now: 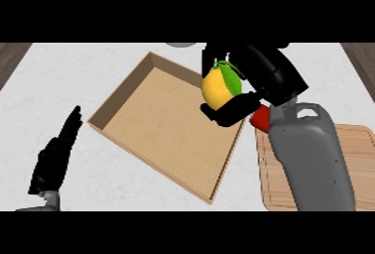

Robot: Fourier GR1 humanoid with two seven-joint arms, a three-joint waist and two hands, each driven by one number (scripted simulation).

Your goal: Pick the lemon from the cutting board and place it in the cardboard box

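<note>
White, faintly marbled counter top [147, 191] across most of the head view; dark wood-grain strips at the upper left and upper right corners. Shallow, square, open-topped brown cardboard box [157, 116] on the counter, turned corner-on like a diamond, floor bare. Pale wooden cutting board [359, 163] at the right, just beside the box's right wall, largely hidden under the grey right forearm [311, 158]. Small red object [260, 118] partly visible between the board and the box, below the hand; identity not determinable.

Yellow oval lemon [218, 88] with a green patch and green stem end, off the board, held above the box's upper right rim. Long axis near upright in the view, slightly tilted, stem end towards the top.

Black right hand [256, 82] curled round the lemon: fingers [234, 106] wrapped beneath and along its lower right side, rest of the hand behind and above it. Lemon's left face exposed.

Black left hand [55, 158] at the left edge over the counter, resting, fingers straight and together, pointing towards the top of the view, holding nothing and clear of the box.
</note>
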